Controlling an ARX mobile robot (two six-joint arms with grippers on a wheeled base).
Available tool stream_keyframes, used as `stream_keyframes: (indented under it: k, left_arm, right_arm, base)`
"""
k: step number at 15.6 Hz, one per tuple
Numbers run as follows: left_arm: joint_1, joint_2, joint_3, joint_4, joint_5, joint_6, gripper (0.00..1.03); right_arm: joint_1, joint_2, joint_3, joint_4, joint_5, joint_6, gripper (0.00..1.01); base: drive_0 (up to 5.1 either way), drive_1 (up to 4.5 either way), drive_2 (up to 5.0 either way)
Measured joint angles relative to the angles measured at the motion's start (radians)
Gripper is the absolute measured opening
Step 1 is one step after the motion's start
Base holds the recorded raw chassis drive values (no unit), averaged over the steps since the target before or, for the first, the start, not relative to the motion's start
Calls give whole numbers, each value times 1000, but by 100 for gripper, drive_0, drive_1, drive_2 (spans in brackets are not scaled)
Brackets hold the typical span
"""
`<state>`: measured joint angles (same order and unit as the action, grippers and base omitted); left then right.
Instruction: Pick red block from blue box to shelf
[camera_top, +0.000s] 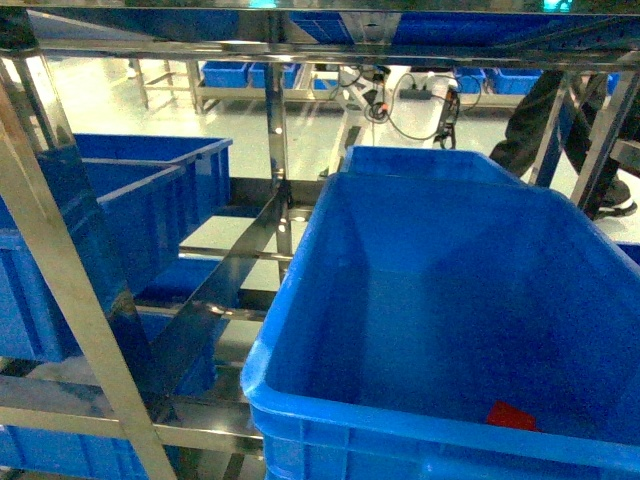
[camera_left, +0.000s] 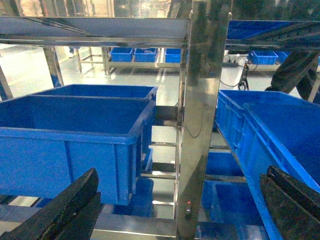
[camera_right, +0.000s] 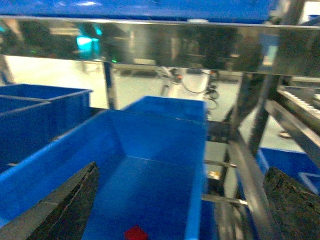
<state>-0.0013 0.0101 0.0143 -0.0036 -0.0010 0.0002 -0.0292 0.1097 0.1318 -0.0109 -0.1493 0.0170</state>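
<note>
I'm looking into a warehouse aisle of steel racks. Both wrist views are showing fingers spread apart, holding nothing. The red block, small, flat-looking, bright, is lying on the floor of the bright blue crate on the shelf. Risk: crate rim or crossbar clipping an arm.
</note>
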Motion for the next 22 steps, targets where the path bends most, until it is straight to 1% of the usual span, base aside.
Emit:
stream_keyframes:
  k: [1,2,3,4,7,9,10,15,16,22]
  left_arm:
    - [0,0,0,0,0,0,98]
    - [0,0,0,0,1,0,98]
    - [0,0,0,0,1,0,98]
    - [0,0,0,0,-2,0,98]
    - [0,0,0,0,0,0,98]
    - [0,0,0,0,0,0,98]
    - [0,0,0,0,0,0,98]
    - [0,0,0,0,0,0,98]
    - [0,0,0,0,0,0,98]
    - [0,0,0,0,0,0,98]
  right_arm:
    - [-37,9,0,-2,3,-11,97]
    - [8,8,4,-21,93,-13,88]
    - [33,5,3,-18,128,-14,75]
    - [34,-6,-1,-12,144,-14,64]
    - [29,-27,-37,-7,149,-14,34]
    - [29,-46,-57,-1,149,-14,9]
    - [29,-50,-64,0,149,-14,2]
    - [29,-71,-89,7,149,-14,2]
    - [29,-106,-117,10,149,-14,2]
    - [29,-105,-117,6,149,-15,2]
  base:
    - [0,0,0]
    - [0,0,0]
    - [0,0,0]
    - [0,0,0]
    - [0,0,0]
    - [0,0,0]
    - [0,0,0]
    - [0,0,0]
    - [0,0,0]
    - [0,0,0]
